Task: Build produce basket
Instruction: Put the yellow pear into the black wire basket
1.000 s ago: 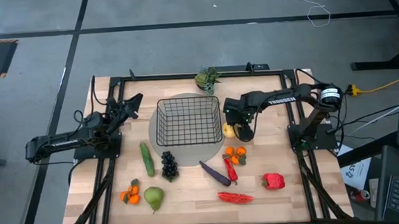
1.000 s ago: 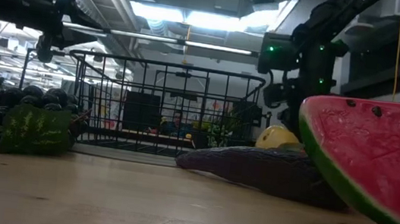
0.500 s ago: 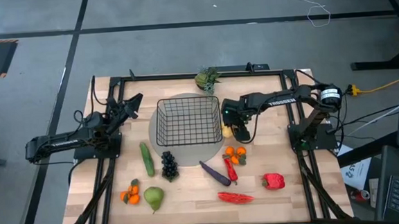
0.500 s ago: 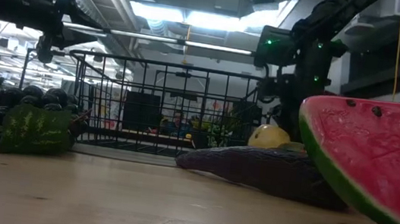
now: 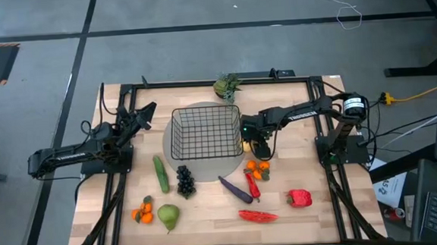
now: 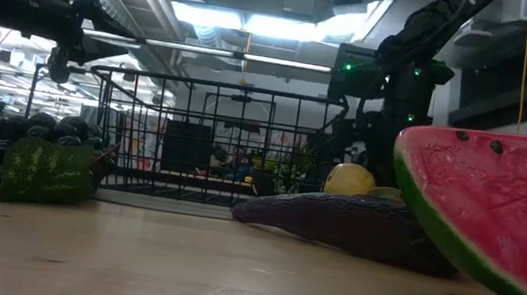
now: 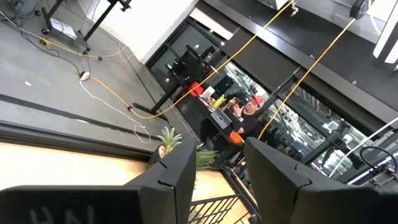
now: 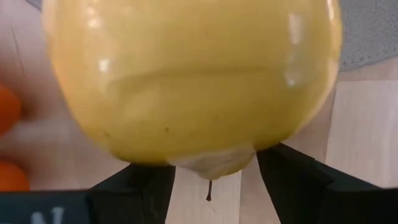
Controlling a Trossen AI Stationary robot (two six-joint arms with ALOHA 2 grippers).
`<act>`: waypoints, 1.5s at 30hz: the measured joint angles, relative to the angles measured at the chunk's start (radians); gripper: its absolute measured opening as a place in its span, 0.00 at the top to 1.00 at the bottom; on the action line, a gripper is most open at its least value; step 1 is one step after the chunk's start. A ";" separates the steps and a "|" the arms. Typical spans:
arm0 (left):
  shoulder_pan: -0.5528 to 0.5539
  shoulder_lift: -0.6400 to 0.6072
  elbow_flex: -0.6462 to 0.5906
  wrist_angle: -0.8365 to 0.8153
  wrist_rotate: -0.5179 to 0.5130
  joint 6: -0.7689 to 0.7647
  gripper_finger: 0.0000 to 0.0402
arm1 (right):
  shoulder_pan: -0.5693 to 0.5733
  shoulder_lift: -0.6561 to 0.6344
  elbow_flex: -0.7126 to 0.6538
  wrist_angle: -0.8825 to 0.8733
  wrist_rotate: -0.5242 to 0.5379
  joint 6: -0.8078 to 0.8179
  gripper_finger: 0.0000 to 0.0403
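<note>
My right gripper [image 5: 254,141] is closing on a yellow pear [image 5: 248,144] just right of the black wire basket [image 5: 204,131]. The pear fills the right wrist view [image 8: 186,74] and shows in the low view [image 6: 351,178] beside the basket [image 6: 214,141]. My left gripper [image 5: 146,112] is open and empty, raised near the basket's far left corner. Other produce lies on the table nearer me: cucumber [image 5: 161,174], grapes [image 5: 185,181], eggplant [image 5: 235,189], chili [image 5: 252,185], orange cluster [image 5: 257,166]. My right gripper has the yellow pear between its two fingers [image 8: 140,183], one on each side, close to the end with the small dark stalk [image 8: 208,186]. The fingers point down from above. In the low view the eggplant hides the pear's underside, so I cannot tell whether it is clear of the table.
A grey round mat [image 5: 229,170] lies under the basket. A leafy green bunch [image 5: 227,85] sits at the far edge. Near the front lie a red pepper [image 5: 300,199], a watermelon slice [image 5: 257,216], a green pear [image 5: 168,215] and another orange cluster [image 5: 143,213].
My right gripper has gone toward the table's left edge, closer to the basket's right wall. In the low view the yellow pear has shifted a little the same way with it.
</note>
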 joint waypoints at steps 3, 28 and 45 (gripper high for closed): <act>0.000 0.000 0.000 0.000 0.000 0.000 0.67 | 0.001 0.000 0.000 -0.003 0.000 0.031 0.54; 0.000 0.000 0.000 -0.001 0.000 0.002 0.67 | 0.006 -0.169 -0.002 -0.424 0.021 0.287 1.00; 0.000 0.000 0.000 0.000 0.000 0.002 0.67 | 0.013 -0.640 0.141 -0.452 0.192 0.549 1.00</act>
